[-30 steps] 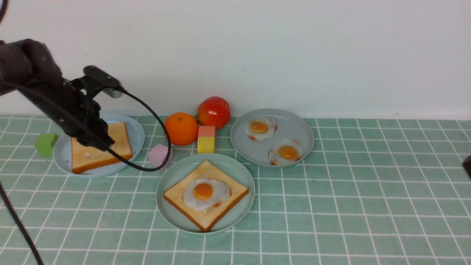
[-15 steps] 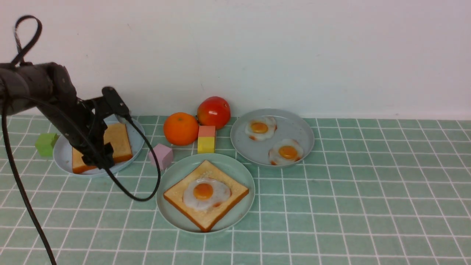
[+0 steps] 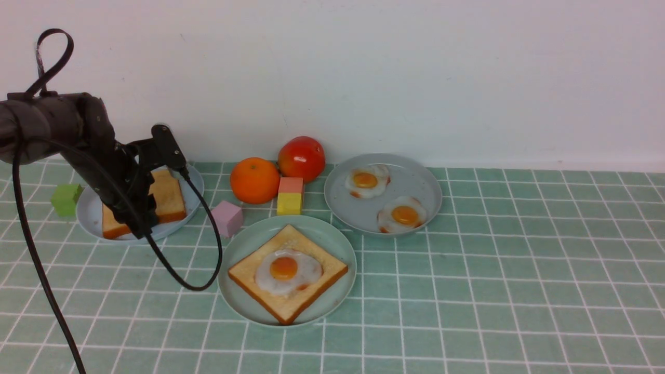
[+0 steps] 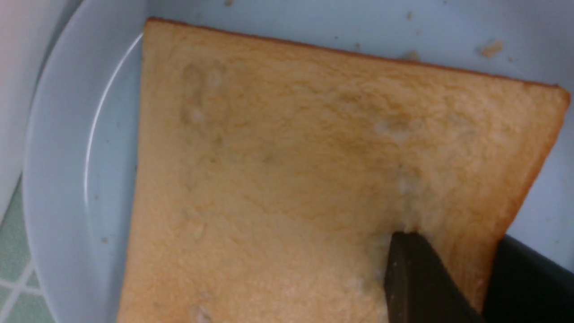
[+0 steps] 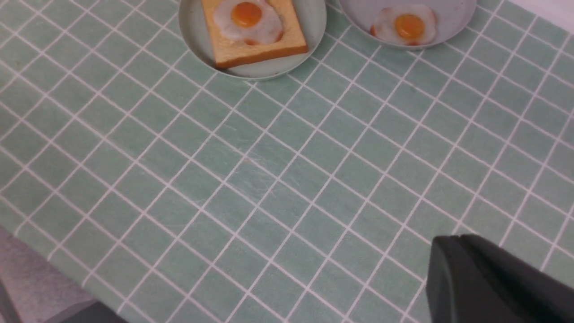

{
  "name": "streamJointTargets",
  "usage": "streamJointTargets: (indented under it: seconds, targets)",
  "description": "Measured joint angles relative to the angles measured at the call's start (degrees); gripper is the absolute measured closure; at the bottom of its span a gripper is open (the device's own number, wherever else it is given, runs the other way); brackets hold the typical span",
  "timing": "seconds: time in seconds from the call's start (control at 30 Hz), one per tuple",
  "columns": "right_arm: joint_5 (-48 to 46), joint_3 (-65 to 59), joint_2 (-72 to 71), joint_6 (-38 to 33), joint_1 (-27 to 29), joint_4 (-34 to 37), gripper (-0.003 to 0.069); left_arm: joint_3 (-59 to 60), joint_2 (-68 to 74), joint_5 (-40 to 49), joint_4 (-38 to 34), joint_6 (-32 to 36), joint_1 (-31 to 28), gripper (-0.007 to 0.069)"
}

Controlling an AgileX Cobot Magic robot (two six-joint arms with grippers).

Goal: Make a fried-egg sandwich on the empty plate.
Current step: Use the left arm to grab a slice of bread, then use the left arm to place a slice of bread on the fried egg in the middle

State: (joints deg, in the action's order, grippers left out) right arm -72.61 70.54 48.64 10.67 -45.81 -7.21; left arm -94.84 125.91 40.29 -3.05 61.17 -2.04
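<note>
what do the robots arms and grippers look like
The left arm is matte black with rounded joints. Thin black cables loop above it and trail from a small black box at the wrist. The left gripper has dark, flat, tapered fingers. Of the right gripper only a black wedge-shaped piece shows.

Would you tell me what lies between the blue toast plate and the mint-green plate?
A pink cube and a loop of black cable, seen in the front view.

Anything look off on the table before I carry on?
Loose crumbs lie on the light-blue round plate beside the square golden toast slice, whose top shows pale scuffed dents. Nothing else stands out.
</note>
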Motion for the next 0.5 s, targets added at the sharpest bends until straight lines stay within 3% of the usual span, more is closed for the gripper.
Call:
streamJointTargets:
  seconds: [0.13,0.2,0.27,0.37,0.43,0.47,0.5]
  targets:
    - [-0.1,0.0,0.0,0.0,0.0,1.8,0.0637,0.2,-1.1,0.2,0.8,-6.8,0.1,0.049]
    - [-0.1,0.0,0.0,0.0,0.0,1.9,0.0637,0.6,-3.5,1.2,2.0,-11.9,0.5,0.0574]
    - [-0.1,0.0,0.0,0.0,0.0,1.6,0.0637,0.7,-6.4,2.7,2.4,-16.2,1.2,0.061]
    - [-0.1,0.0,0.0,0.0,0.0,0.7,0.0637,0.7,-11.0,5.0,2.7,-22.4,3.3,0.0611]
    - [-0.1,0.0,0.0,0.0,0.0,-0.7,0.0637,1.0,-15.5,8.3,3.0,-29.9,7.8,0.0611]
    - [-0.1,0.0,0.0,0.0,0.0,-0.8,0.0637,1.2,-16.2,8.5,3.0,-30.5,8.7,0.0611]
    - [-0.1,0.0,-0.1,0.0,0.0,-1.5,0.0634,2.7,-18.5,10.0,3.0,-34.3,12.9,0.0611]
